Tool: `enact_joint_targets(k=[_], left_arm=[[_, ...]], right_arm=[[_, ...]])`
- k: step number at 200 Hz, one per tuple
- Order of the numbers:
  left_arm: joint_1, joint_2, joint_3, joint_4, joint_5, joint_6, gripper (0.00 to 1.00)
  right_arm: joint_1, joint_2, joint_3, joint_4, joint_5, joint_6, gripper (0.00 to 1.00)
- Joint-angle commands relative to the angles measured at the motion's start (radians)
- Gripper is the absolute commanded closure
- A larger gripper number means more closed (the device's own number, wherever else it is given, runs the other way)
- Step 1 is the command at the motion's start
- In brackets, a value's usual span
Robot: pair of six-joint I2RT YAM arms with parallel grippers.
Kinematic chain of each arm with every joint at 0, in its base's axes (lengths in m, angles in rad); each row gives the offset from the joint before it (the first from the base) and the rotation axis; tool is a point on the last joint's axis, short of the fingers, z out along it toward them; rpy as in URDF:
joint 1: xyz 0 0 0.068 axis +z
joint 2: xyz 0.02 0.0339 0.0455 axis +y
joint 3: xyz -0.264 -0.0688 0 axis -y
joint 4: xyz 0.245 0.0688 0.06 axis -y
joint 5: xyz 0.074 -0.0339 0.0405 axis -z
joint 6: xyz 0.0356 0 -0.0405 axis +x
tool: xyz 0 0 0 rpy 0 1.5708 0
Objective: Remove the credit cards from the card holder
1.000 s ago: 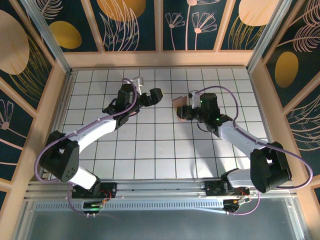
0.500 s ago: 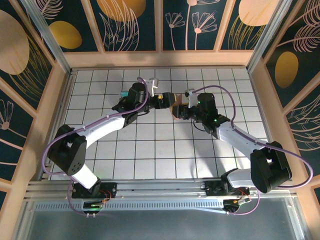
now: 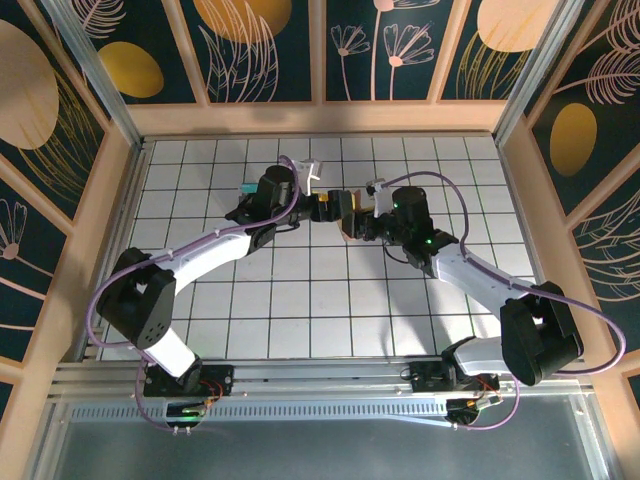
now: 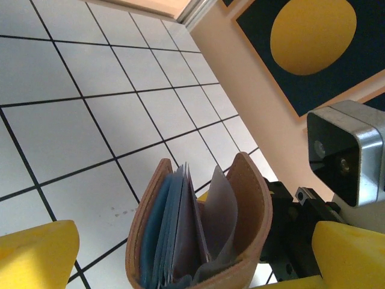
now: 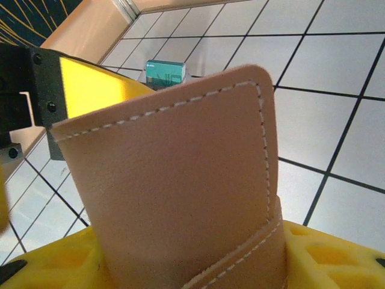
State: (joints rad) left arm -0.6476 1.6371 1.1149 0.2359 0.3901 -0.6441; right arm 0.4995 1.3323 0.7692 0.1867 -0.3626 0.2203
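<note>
Left pincer [image 3: 336, 207] has advanced, straddling the card holder [image 4: 240, 198].

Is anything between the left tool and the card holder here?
No. In the left wrist view the card holder stands right between the open left tool's yellow fingers, with nothing in the gaps; the right tool holds it.

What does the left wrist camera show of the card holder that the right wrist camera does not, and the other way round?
Left wrist: the card holder seen from its open edge, with grey-blue pockets inside, flanked by the open left gripper. Right wrist: its stitched pinkish outer face, and a small teal box lying on the table behind. Both: it stands upright in the right gripper, above the tiled table.
</note>
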Motion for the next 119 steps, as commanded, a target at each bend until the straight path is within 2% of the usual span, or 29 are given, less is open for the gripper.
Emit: enact_joint_targets(k=[1, 24, 43, 85, 119], left_arm=[[-0.003, 0.012, 0.007, 0.051, 0.043, -0.016, 0.01], [-0.003, 0.015, -0.004, 0.062, 0.061, -0.027, 0.05], [-0.003, 0.018, -0.013, 0.076, 0.078, -0.036, 0.15], [-0.003, 0.012, -0.015, 0.086, 0.091, -0.036, 0.48], [-0.003, 0.003, -0.009, 0.084, 0.086, -0.024, 0.7]], right_arm=[[0.01, 0.003, 0.028, 0.066, -0.008, 0.011, 0.44], [0.01, 0.002, 0.028, 0.076, -0.006, 0.013, 0.44], [0.011, 0.004, 0.03, 0.085, -0.01, 0.015, 0.44], [0.013, -0.008, 0.031, 0.087, -0.009, 0.013, 0.43], [0.013, -0.039, 0.025, 0.064, 0.0, 0.001, 0.34]])
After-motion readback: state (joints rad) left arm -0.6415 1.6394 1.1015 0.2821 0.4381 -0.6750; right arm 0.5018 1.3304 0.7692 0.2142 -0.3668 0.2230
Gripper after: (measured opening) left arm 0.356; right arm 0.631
